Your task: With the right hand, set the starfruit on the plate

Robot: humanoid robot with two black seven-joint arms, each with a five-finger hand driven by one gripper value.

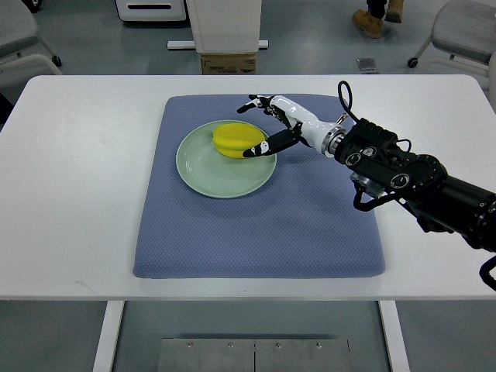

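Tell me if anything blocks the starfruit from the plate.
Nothing does. The starfruit already lies on the plate, in its far part. The right hand is beside it, fingers spread, thumb tip touching or nearly touching the fruit.

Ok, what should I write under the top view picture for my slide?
Right hand opens beside the yellow starfruit lying on the green plate, on a blue mat.

Yellow starfruit [235, 140], pale green plate [225, 174], blue-grey mat [256, 232], white table [77, 194].
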